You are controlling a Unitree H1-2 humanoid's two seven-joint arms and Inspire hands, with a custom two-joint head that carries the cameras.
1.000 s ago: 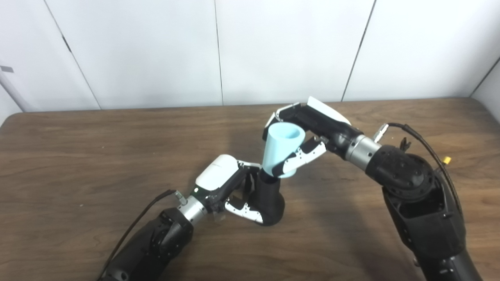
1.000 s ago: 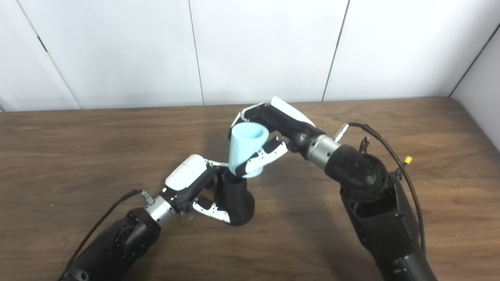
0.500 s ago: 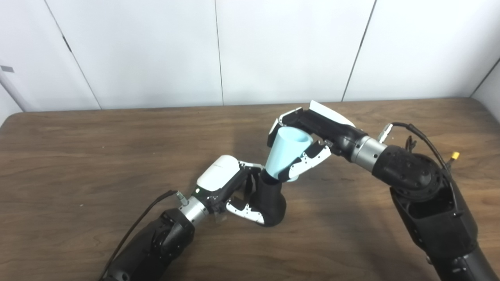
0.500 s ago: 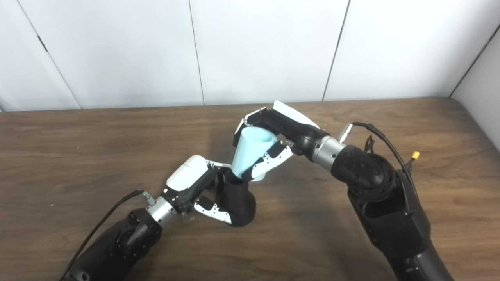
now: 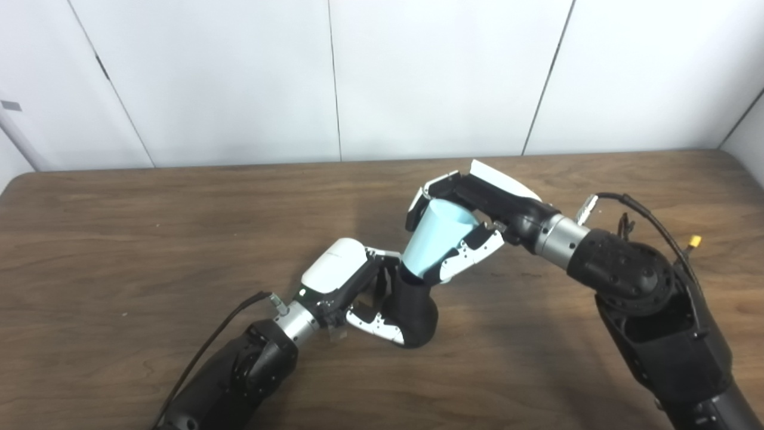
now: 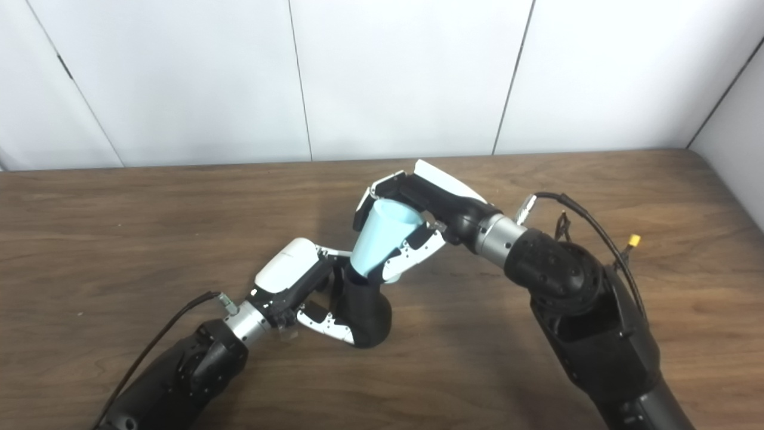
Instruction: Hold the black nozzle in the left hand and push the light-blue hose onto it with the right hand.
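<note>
Brown table (image 5: pixel 149 239), both hands crowding light-blue hose (image 5: pixel 433 239) over black nozzle (image 5: pixel 415 310).

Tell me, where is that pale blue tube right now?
The light-blue hose sits mid-table, gripped by the right robot hand, its lower end meeting the top of the black nozzle held by the left robot hand.

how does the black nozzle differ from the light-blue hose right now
The black nozzle is dark and held low near the table by the left hand; the light-blue hose is pale, raised above it and tilted, held by the right hand. Both are gripped, meeting end to end.
</note>
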